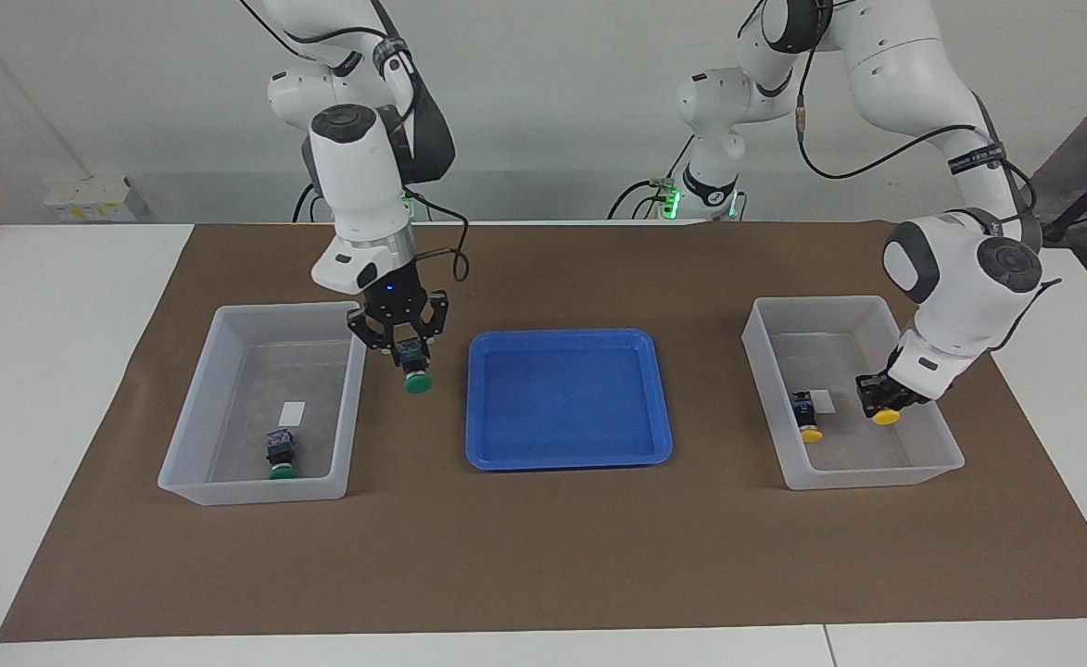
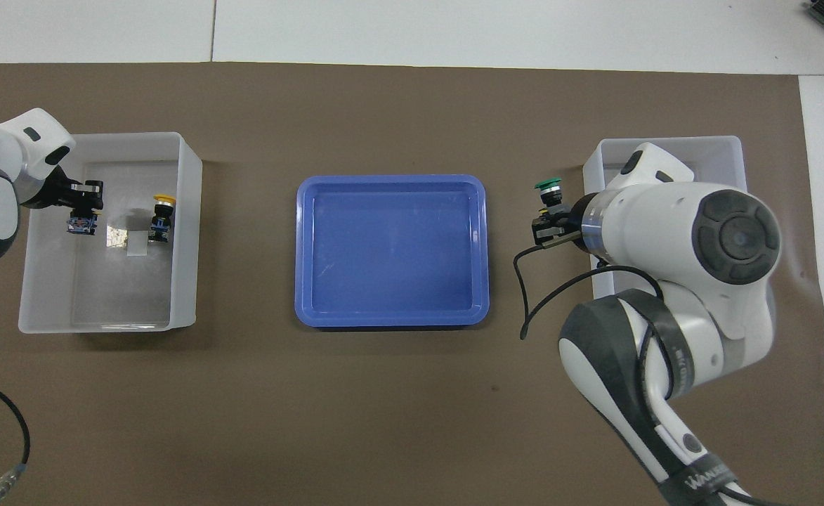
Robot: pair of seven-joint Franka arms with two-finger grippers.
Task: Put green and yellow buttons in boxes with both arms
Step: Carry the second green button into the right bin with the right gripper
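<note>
Facing view, translucent boxes (image 1: 193, 400), round-capped buttons (image 1: 418, 381)

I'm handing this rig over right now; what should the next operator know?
Right gripper: shut on a green button, in the air between the blue tray and its box, not yet over it.
Left gripper: shut on a yellow button, lowered inside its box.
Done: one green button and one yellow button lie in their boxes.
Left: drop both held buttons.
</note>
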